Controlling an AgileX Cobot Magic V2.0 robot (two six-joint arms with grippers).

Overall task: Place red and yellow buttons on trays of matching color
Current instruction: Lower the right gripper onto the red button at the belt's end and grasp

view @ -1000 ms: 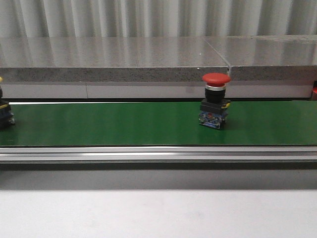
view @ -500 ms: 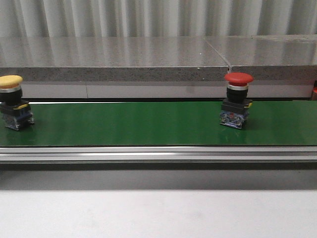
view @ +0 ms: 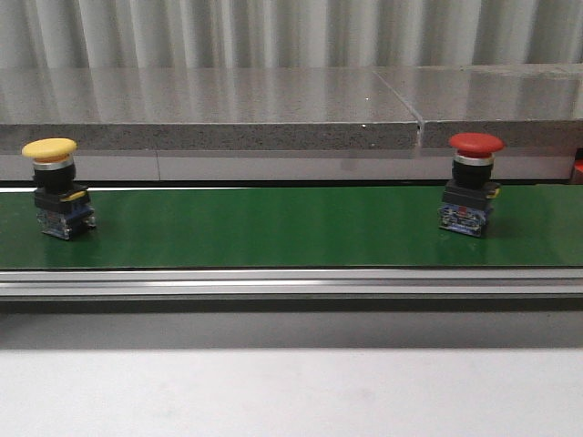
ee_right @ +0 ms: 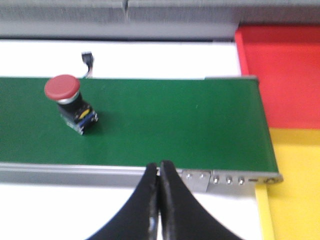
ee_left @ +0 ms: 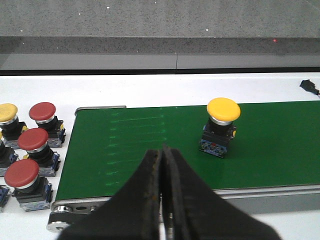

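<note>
The red button (view: 474,196) sits far right on our green conveyor belt (view: 273,228), the yellow button (view: 60,187) far left. Our left gripper (ee_left: 163,155) and right gripper (ee_right: 159,170) both wait pinched together, probably until pickup.

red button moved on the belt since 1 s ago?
Yes. The red button has travelled rightward along the green belt, passing the seam in the grey ledge behind it.

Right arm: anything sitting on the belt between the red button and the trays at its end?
Nothing visible. The red button stands alone on the green belt; the stretch toward the red tray and yellow tray is bare. Right gripper is shut.
</note>
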